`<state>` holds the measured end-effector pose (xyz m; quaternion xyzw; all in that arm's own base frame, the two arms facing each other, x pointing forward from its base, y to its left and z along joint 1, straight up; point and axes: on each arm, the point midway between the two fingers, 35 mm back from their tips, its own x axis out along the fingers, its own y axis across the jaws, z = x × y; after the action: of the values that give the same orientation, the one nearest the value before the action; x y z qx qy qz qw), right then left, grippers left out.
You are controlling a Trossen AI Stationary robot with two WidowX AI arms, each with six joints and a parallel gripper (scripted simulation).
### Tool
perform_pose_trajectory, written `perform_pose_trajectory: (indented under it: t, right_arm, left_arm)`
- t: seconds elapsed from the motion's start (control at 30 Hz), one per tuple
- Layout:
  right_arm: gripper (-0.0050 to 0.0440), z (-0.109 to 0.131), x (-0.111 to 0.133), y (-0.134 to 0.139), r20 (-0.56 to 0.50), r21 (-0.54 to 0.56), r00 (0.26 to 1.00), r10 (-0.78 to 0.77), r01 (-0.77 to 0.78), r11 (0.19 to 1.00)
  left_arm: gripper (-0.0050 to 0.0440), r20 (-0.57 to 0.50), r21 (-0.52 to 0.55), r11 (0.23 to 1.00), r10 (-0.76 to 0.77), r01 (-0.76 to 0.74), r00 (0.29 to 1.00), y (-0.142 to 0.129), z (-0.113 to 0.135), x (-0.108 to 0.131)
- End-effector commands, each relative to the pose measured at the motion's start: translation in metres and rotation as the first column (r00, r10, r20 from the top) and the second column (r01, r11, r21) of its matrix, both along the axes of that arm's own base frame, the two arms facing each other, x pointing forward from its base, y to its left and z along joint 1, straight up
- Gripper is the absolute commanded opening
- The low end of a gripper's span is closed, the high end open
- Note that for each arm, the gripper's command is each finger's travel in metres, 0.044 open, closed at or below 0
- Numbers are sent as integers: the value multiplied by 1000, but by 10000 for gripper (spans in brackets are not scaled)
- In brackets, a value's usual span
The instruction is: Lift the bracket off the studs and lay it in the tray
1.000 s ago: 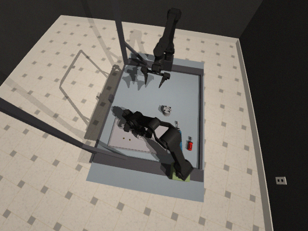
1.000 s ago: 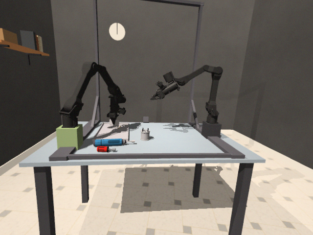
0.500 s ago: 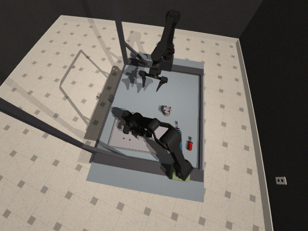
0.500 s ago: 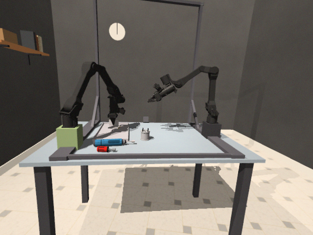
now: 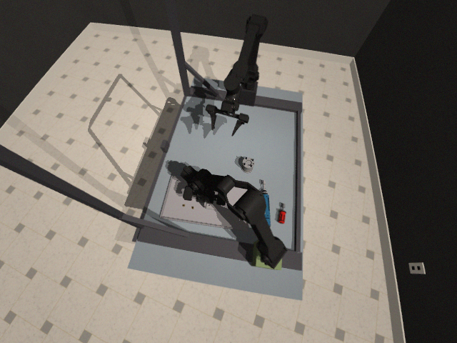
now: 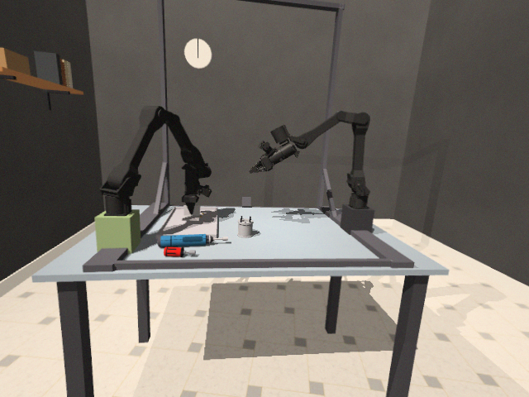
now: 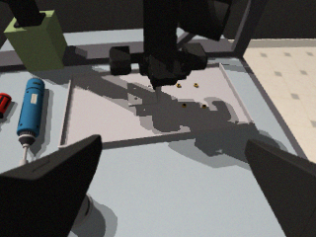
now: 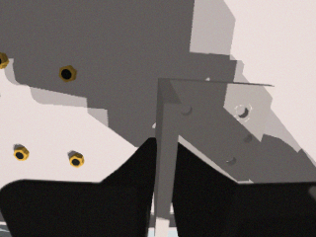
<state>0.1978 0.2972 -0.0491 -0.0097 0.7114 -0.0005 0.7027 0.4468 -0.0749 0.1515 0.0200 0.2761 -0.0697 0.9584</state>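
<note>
My right gripper is shut on the upright flange of the grey metal bracket. It holds the bracket low over the flat pale tray, near the tray's middle. It also shows in the side view and in the left wrist view. The grey joint module stands upright on the table with its studs bare, and it also shows in the side view. My left gripper is open and empty, raised high above the table's far side.
Several small brass nuts lie in the tray. A blue screwdriver and a small red tool lie beside the tray, near the green pedestal of the right arm. A raised dark rim borders the table.
</note>
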Motion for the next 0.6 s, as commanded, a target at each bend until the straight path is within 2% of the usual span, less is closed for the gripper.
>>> perform_pose_trajectory:
  t: [0.0,0.57]
  right_arm:
    - [-50,3,3,7,18,24,1000,4,-4,1000]
    - [-50,-6,2,4,15,20,1000,6,-6,1000]
  left_arm:
    - [440,27,-5,1000,-2,2,1000,-1,11,2]
    - [440,27,-5,1000,-2,2,1000,-1,11,2]
